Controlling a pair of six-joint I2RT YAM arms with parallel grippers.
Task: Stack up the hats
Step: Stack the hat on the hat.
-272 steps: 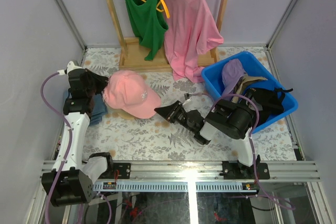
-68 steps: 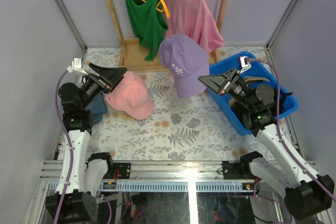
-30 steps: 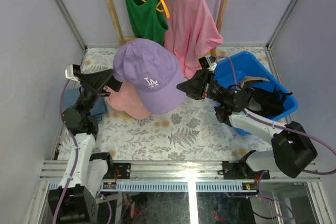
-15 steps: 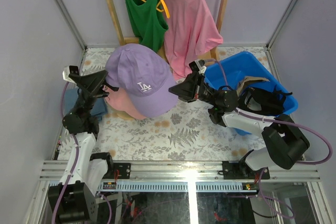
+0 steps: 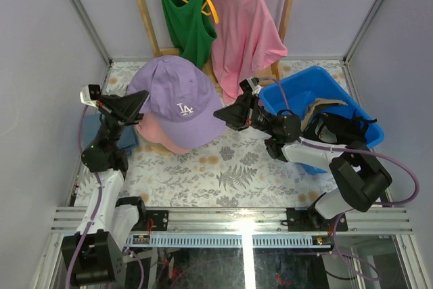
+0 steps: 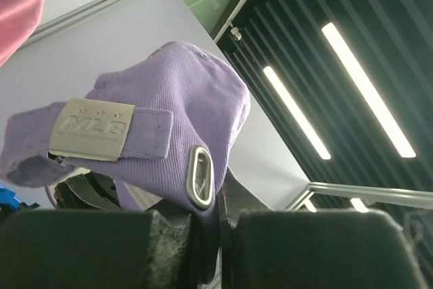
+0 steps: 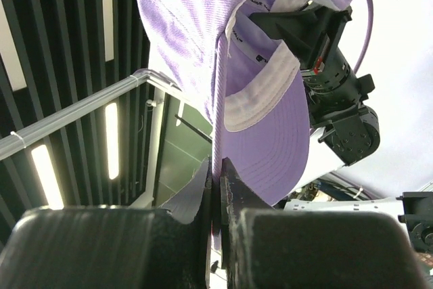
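The lavender cap (image 5: 174,103) is held in the air between the two arms, above the left part of the table (image 5: 230,167), with its white emblem turned up toward the top camera. Its back strap is pinched by the left gripper (image 5: 140,102). In the left wrist view the two fingers (image 6: 81,248) are seen drawn together on the purple fabric just below the metal buckle (image 6: 201,186), with the grey MLB patch (image 6: 91,128) to the left of it. The brim side of the cap is clamped by the right gripper (image 5: 221,114). In the right wrist view its jaws are closed on the brim's thin edge, the purple underside of the brim (image 7: 270,140) is seen beyond them, and the left arm (image 7: 331,86) is seen at the far end of the cap. The pink cap (image 5: 157,135) is partly covered by the lavender one in the top view, and only its lower edge is shown, resting on something round and tan; whether the two caps touch cannot be told. At the right a blue bin (image 5: 298,89) is placed, in which the black cap (image 5: 345,133) and a tan cap (image 5: 325,104) are lying. At the back, a pink T-shirt (image 5: 240,25) and a green tank top (image 5: 186,15) are hung from a wooden rack (image 5: 142,11).
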